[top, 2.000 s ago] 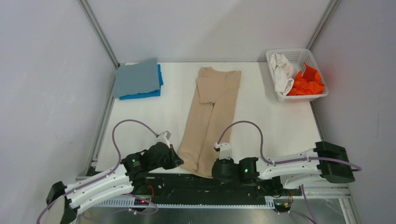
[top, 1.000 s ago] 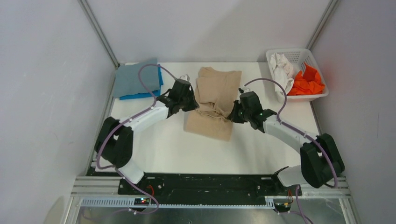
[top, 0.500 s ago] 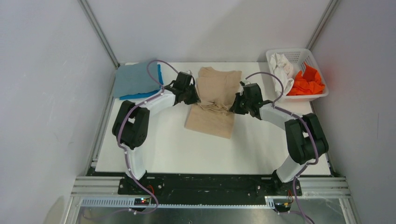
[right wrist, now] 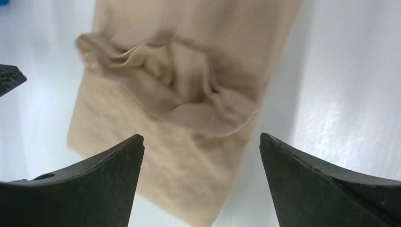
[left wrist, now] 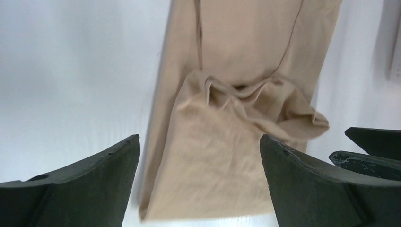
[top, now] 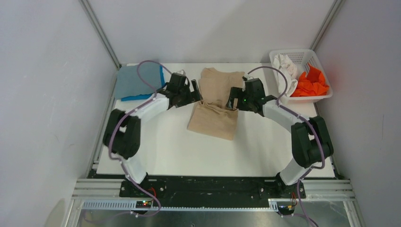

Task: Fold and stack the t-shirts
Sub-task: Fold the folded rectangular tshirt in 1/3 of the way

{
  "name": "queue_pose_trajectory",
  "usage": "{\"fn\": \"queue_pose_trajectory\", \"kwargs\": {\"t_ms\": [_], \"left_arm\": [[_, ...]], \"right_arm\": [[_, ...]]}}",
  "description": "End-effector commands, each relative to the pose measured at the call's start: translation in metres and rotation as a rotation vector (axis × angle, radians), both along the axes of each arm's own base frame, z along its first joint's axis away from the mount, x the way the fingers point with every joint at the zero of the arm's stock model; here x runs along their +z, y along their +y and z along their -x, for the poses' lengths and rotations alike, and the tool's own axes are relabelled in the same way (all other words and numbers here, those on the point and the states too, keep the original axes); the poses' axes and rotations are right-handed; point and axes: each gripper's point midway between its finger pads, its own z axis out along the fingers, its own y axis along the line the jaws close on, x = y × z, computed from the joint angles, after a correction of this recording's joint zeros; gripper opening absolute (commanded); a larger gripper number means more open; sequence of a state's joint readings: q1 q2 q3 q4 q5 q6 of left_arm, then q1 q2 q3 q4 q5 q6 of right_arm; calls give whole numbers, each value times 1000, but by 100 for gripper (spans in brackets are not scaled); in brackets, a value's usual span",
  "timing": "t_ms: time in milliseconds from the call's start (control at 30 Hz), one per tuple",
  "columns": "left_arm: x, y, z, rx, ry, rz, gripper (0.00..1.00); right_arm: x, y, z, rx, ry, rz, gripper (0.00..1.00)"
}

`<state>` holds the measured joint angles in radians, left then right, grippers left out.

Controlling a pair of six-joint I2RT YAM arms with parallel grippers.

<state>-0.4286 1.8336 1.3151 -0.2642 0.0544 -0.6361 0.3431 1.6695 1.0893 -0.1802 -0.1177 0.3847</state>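
The soft tan cloth t-shirt (top: 213, 119) lies doubled over at the far middle of the white table (top: 161, 146) (top layer rumpled). The left gripper (top: 197, 93) and right gripper (top: 231, 100) flank it, both spread wide.

Table: you have a white, flat table (top: 156, 151), with its near edge at 6 o'clock.
12 o'clock: the tan t-shirt (top: 215, 120) lies flat on the table, doubled over itself, with a rumpled fold line across its middle.
10 o'clock: the folded bright blue t-shirt (top: 135, 98) rests on the table at the far-left corner, under the grey-blue t-shirt (top: 135, 81).
2 o'clock: the white lattice basket (top: 309, 98) stands at the far-right corner.
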Motion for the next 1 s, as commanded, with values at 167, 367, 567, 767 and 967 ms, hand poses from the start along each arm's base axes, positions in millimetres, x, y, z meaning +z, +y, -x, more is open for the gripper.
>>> {"fn": "queue_pose_trajectory", "kwargs": {"t_ms": [167,367,567,767,967], "left_arm": [[-4,69,84,169,-4,-65,100],[-24,84,125,185,36,-60,100],[-24,86,133,174,30,-51,100],[-31,76,130,136,60,-52,100],[-29,60,114,93,73,-30,100]], "right_arm": [[8,83,76,260,8,-29,100],[-13,116,49,311,13,-98,99],[-17,86,-55,132,-64,11,99],[15,76,-105,111,-144,103,99],[40,74,-82,126,-154,83,99]]}}
